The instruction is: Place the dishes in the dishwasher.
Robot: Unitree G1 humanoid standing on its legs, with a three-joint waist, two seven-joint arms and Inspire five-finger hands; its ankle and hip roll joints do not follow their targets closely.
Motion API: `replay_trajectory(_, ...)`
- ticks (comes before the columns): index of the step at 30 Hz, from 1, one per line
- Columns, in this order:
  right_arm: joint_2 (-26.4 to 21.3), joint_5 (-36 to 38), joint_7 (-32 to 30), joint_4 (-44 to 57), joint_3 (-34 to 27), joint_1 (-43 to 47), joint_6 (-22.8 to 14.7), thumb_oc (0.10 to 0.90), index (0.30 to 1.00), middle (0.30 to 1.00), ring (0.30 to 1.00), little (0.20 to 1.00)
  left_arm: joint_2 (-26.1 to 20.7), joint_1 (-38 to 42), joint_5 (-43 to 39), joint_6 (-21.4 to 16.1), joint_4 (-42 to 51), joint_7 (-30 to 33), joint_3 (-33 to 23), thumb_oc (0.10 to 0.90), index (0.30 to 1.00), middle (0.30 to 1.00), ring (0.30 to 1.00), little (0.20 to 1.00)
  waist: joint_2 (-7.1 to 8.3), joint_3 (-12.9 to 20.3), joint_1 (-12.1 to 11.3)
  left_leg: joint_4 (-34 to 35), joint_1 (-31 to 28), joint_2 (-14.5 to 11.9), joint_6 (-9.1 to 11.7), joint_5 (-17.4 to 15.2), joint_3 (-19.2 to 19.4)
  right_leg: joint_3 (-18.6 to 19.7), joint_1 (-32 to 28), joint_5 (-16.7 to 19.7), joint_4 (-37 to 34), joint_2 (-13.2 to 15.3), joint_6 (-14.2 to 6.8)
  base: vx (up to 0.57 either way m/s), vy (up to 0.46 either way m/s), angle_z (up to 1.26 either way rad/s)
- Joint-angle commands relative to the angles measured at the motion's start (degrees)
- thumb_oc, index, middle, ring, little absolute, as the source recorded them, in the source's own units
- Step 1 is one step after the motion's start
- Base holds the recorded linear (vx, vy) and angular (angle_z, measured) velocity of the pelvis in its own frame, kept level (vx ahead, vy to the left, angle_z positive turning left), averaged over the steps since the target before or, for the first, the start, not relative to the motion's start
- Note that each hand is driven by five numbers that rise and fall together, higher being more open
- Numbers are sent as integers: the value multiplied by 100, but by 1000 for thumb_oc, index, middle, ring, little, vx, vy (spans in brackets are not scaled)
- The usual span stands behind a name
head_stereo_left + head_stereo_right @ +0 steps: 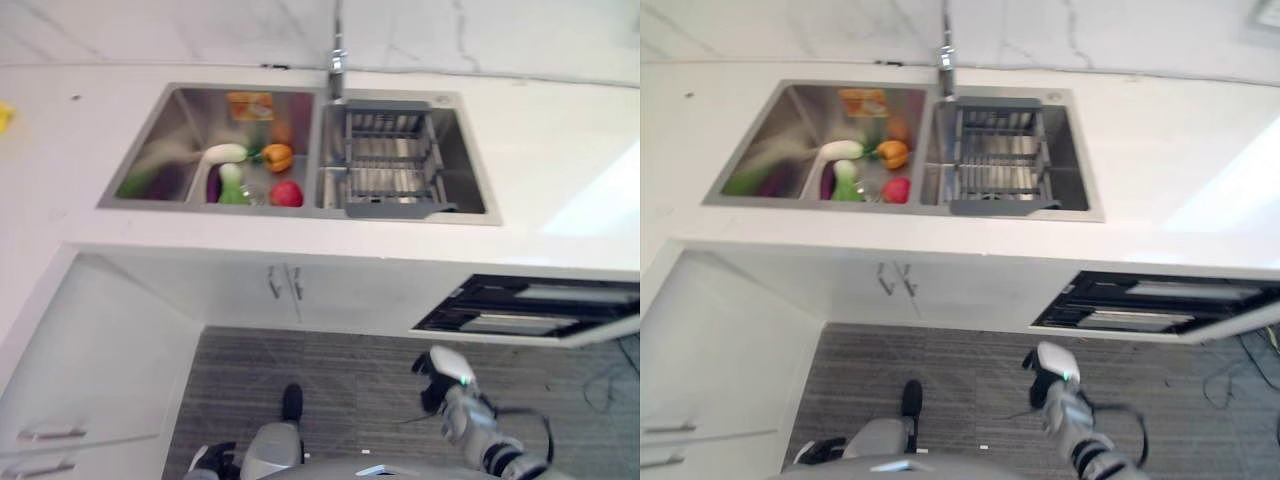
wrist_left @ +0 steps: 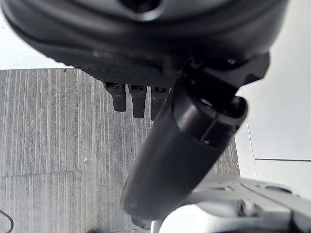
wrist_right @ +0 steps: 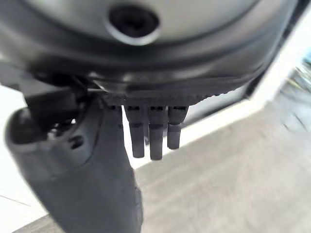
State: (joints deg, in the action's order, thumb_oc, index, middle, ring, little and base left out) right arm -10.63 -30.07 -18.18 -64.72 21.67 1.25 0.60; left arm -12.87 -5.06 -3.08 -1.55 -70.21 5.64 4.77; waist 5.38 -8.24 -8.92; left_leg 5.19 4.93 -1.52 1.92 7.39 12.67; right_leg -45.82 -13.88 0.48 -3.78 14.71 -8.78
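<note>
Right hand (image 1: 446, 372) low near closed dishwasher (image 1: 530, 308), fingers straight, empty; left hand (image 2: 184, 145) likewise relaxed. Advisable: open dishwasher fully before fetching dishes (image 1: 225, 153).

White marble countertop (image 1: 560, 150), white cabinets (image 1: 100, 370), grey striped floor (image 1: 340, 380)

Open floor (image 1: 330, 380) below the counter edge (image 1: 300, 250), dishwasher closed at right.

Robot body: silver-grey arms, dark hands.
R hand (image 1: 441, 372) is capped w/ white back cover; L hand (image 2: 184, 145) is seen as black, ribbed fingers (image 2: 138, 99).
</note>
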Motion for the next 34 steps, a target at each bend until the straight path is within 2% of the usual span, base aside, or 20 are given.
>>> replay_trajectory(1, -412, 847, 76, -487, -55, 220, -71, 800, 900, 900, 900, 900, 189, 401, -351, -280, -254, -103, 142, 800, 900, 900, 900, 900, -249, 334, -170, -20, -384, -260, 92, -634, 95, 430, 81, -11, 346, 62, -277, 11, 166, -25)
replay_trajectory(2, -361, 1201, 190, -758, -305, 80, -44, 800, 900, 900, 900, 900, 191, 433, -632, -328, -166, -233, 125, 800, 900, 900, 900, 900, -255, 324, -93, -19, -461, -200, 30, -696, 51, 474, 121, 23, 655, 179, -308, 14, 205, -20)
replay_trajectory(6, -390, 1624, 398, -1072, -646, -36, -12, 800, 900, 900, 900, 900, 158, 492, -734, -368, -65, -442, 265, 800, 900, 900, 900, 900, -274, 303, 26, -19, -642, -11, -140, -853, -34, 607, 254, 211, 1397, 551, -453, 33, 211, 11)
replay_trajectory(7, -429, 1812, 581, -1140, -769, -98, -30, 800, 900, 900, 900, 900, 135, 501, -661, -361, -38, -511, 368, 800, 900, 900, 900, 900, -278, 287, 135, -19, -777, 134, -239, -950, -118, 817, 391, 539, 2009, 798, -513, 100, 354, 18)
replay_trajectory(8, -456, 1857, 623, -1132, -807, -112, -43, 800, 900, 900, 900, 900, 117, 524, -637, -354, -30, -523, 457, 800, 900, 900, 900, 900, -284, 248, 213, -19, -849, 226, -309, -977, -225, 1042, 516, 758, 2428, 917, -530, 84, 262, 16)
replay_trajectory(9, -459, 1857, 624, -1131, -808, -111, -43, 800, 900, 900, 900, 900, 119, 525, -637, -354, -30, -523, 457, 800, 900, 900, 900, 900, -278, 245, 209, -19, -849, 240, -318, -980, -221, 1056, 533, 748, 2461, 941, -535, 65, 185, 28)
replay_trajectory(10, -469, 1908, 660, -1115, -806, -98, -46, 800, 900, 900, 900, 900, 110, 540, -626, -344, 8, -535, 523, 800, 900, 900, 900, 900, -305, 208, 270, -19, -929, 289, -376, -1017, -305, 1305, 694, 772, 2863, 1004, -496, 45, 163, 57)
replay_trajectory(12, -447, 2282, 718, -1154, -931, -12, -89, 800, 900, 900, 900, 900, 68, 624, -521, -319, -55, -582, 639, 800, 900, 900, 900, 900, -371, 143, 416, -19, -1042, 320, -451, -1074, -451, 1973, 1144, 700, 3503, 822, -458, 28, 181, 85)
replay_trajectory(13, -408, 2644, 711, -1146, -1051, 43, -141, 800, 900, 900, 900, 900, 86, 671, -531, -309, -119, -598, 705, 800, 900, 900, 900, 900, -453, 114, 509, -19, -1032, 250, -469, -967, -512, 2269, 1456, 438, 3591, 526, -178, 11, 94, 90)
replay_trajectory(14, -373, 3011, 732, -1137, -1157, 88, -181, 800, 900, 900, 900, 900, 100, 724, -520, -306, -172, -604, 719, 800, 900, 900, 900, 900, -478, 106, 574, -19, -1092, 234, -444, -969, -629, 2521, 1570, 69, 3389, 253, -52, 16, 41, 65)
replay_trajectory(16, -287, 3769, 752, -1234, -1429, 149, -260, 800, 900, 900, 900, 900, 123, 838, -445, -287, -337, -586, 767, 800, 900, 900, 900, 900, -531, 68, 659, -19, -1115, 215, -399, -978, -834, 2746, 1683, -157, 2804, 23, -2, 79, -60, 39)
replay_trajectory(18, -214, 4300, 863, -1261, -1595, 217, -354, 800, 900, 900, 900, 900, 171, 948, -320, -285, -469, -525, 881, 800, 900, 900, 900, 900, -508, 26, 799, -19, -1181, 224, -342, -1020, -1011, 3159, 1730, -107, 2032, -103, -3, 84, -84, 42)
replay_trajectory(19, -200, 4379, 911, -1333, -1603, 231, -339, 800, 900, 900, 900, 900, 184, 1001, -247, -277, -511, -500, 926, 800, 900, 900, 900, 900, -501, 22, 854, -19, -1226, 245, -341, -1022, -1108, 3361, 1775, -70, 1956, -217, -80, 45, -25, 41)
replay_trajectory(22, -199, 4223, 985, -1421, -1537, 218, -279, 800, 900, 900, 900, 900, 155, 1030, 229, -248, -627, -328, 1101, 800, 900, 900, 900, 900, -445, 124, 881, -19, -1283, 273, -320, -1087, -1189, 3273, 1522, -113, 1574, -275, -65, 121, -106, 59)
replay_trajectory(26, -287, 3842, 992, -1509, -1460, 213, -217, 800, 900, 900, 900, 900, 137, 961, 1213, -212, -793, -156, 1513, 800, 900, 900, 900, 900, -452, 400, 853, -19, -1279, 167, -165, -1135, -1053, 2873, 878, -44, 621, -343, -99, 109, -107, 26)
replay_trajectory(34, -418, 4035, 959, -1532, -1577, 262, -252, 800, 900, 900, 900, 900, 197, 1029, 1111, -265, -536, -64, 1590, 800, 900, 900, 900, 900, -477, 474, 807, -19, -1262, -12, 29, -1086, -1052, 2737, 548, 1, 34, -505, -29, 40, -101, -2)
